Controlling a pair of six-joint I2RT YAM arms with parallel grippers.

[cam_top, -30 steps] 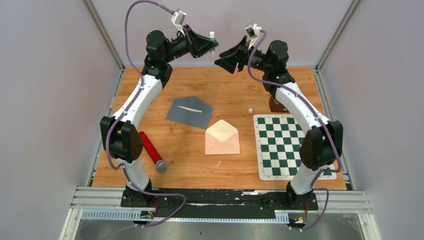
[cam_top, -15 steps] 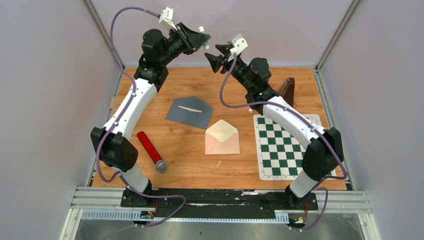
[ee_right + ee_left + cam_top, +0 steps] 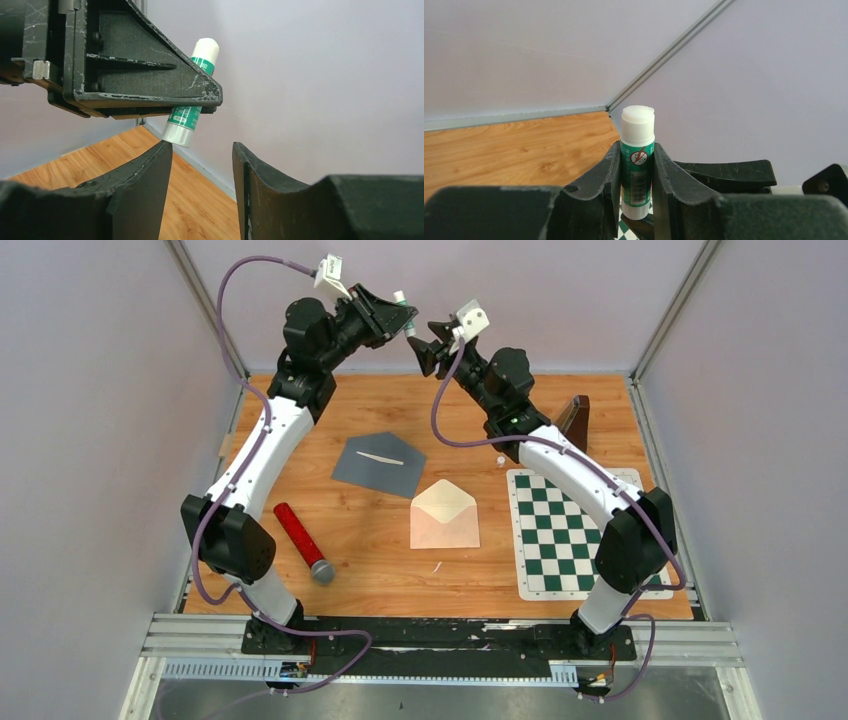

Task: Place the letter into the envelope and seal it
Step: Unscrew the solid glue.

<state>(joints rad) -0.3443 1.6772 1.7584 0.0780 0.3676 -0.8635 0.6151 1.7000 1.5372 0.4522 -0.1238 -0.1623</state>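
Top view high, rearward, looking down on table (image 3: 380,550); wrist views close, facing wall (image 3: 749,75) (share glue stick (image 3: 637,160)).

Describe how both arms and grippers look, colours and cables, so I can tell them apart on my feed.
Both look alike. The left arm and right arm have curved white shells between bulky black joints, with a purple cable looping along each. The left gripper and right gripper are black with wedge-shaped fingers, scuffed pale at the edges, and a white bracket behind each.
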